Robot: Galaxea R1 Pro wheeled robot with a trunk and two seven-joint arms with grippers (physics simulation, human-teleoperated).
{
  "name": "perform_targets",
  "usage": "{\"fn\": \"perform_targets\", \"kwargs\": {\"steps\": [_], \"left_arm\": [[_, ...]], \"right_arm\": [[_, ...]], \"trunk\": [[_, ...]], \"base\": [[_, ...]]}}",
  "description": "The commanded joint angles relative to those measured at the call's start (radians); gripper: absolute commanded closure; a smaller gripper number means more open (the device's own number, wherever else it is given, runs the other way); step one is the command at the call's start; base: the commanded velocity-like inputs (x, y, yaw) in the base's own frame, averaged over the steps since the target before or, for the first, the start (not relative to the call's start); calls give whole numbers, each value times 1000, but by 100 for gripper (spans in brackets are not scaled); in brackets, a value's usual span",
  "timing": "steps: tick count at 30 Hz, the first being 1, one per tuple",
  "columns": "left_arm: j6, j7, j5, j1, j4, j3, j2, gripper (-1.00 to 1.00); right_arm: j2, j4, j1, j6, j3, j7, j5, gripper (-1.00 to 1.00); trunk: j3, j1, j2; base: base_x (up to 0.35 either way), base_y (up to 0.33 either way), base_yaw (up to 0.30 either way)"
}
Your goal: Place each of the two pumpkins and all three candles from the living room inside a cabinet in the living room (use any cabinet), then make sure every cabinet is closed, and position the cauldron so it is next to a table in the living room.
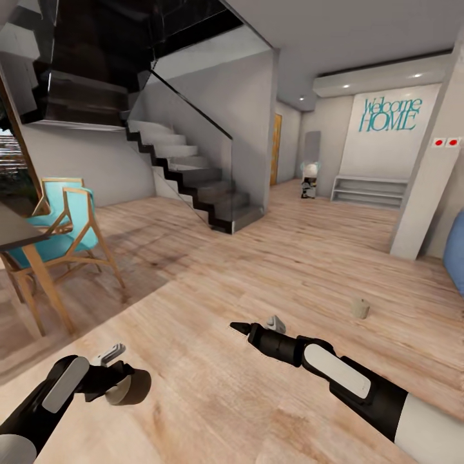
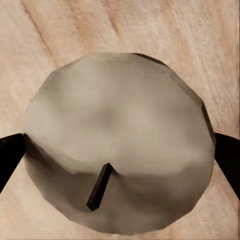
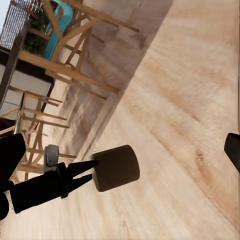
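Candles are what matter here, and two show. All around is the wooden floor (image 1: 258, 258) of the open room, with the staircase (image 1: 187, 167) at the far left and a turquoise chair (image 1: 61, 225) beside a table (image 1: 16, 232) at the left edge.

The left gripper (image 1: 125, 380) is clamped on one candle (image 2: 120, 142), holding it low over the boards near the picture's lower left corner. The left wrist view shows its flat top and dark wick, with a black fingertip (image 2: 10, 155) pressed at each side. The right wrist view shows the same candle from the side, its long axis level.

The right gripper (image 1: 258, 327) holds nothing, fingers spread. The second candle (image 1: 359, 308) stands upright on the floor ahead and to its right, well apart, nearer this arm than the left.
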Motion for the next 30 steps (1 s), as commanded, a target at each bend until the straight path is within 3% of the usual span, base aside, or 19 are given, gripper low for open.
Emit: {"fn": "perform_targets", "kwargs": {"steps": [1,9,15,18,22,30], "left_arm": [[0,9,13,0,-1,-3,2,100],[0,9,13,0,-1,-3,1,100],[0,9,13,0,-1,-3,1,100],[0,9,13,0,-1,-3,1,100],[0,9,13,0,-1,-3,1,100],[0,9,13,0,-2,-3,1,100]], "right_arm": [[-1,-1,-1,-1,2,-6,-12,-100],[0,21,-1,-1,2,-4,-19,-100],[-1,54,-1,0,2,19,-52,-100],[0,59,-1,1,1,20,-75,-100],[-1,60,-1,0,-2,23,-151,-100],[-5,62,-1,2,-3,26,-170,-100]], "trunk": [[0,0,0],[7,0,0],[12,0,0],[13,0,0],[10,0,0],[-3,0,0]], "base": [[332,0,-232],[331,0,-245],[330,0,-231],[330,0,-47],[329,0,57],[323,0,67]]}}
